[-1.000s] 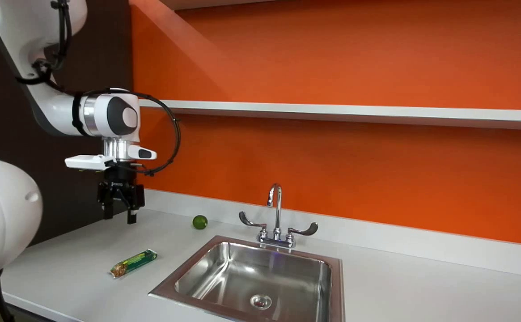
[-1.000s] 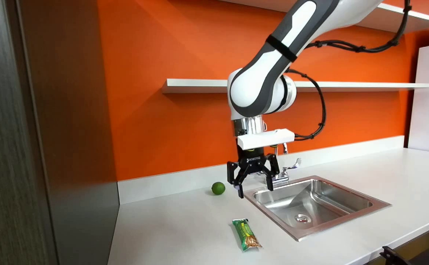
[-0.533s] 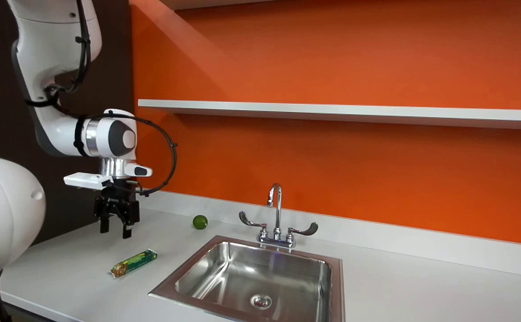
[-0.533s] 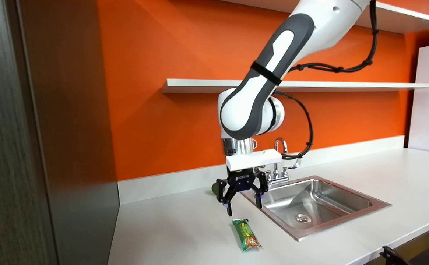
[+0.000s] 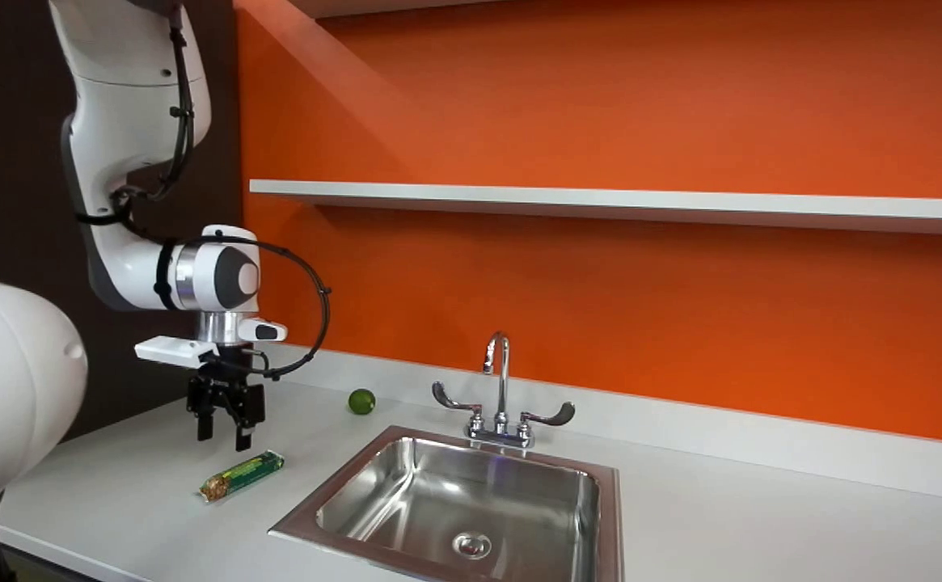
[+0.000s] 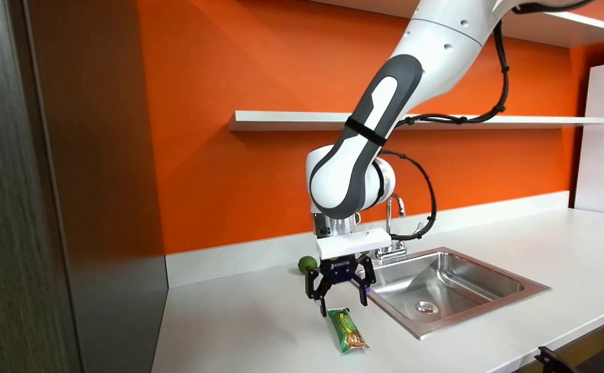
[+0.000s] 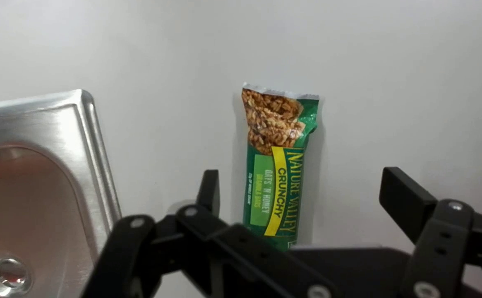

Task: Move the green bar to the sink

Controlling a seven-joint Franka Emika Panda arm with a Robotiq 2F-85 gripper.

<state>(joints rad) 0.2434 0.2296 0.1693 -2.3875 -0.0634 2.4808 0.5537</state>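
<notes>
White counter (image 5: 762, 509), orange wall (image 5: 600, 307) behind the sink (image 5: 343, 481), green bar (image 7: 272, 178) lying beside the sink and not in it, gripper (image 5: 225, 437) hanging on that same side, jaws apart, holding nothing, so probably approach stage only, with grasp, lift, carry and release all left.

Bright, diffuse light in both exterior views. We note paler slanted patch on orange wall (image 5: 600, 113), soft shade under white shelf (image 5: 616, 199). Highlights streak sink (image 5: 479, 493). In wrist view, we read print on green bar (image 7: 278, 165) clearly, faint shadows along both its sides; gripper (image 7: 298, 186) dark, edges slightly soft.
</notes>
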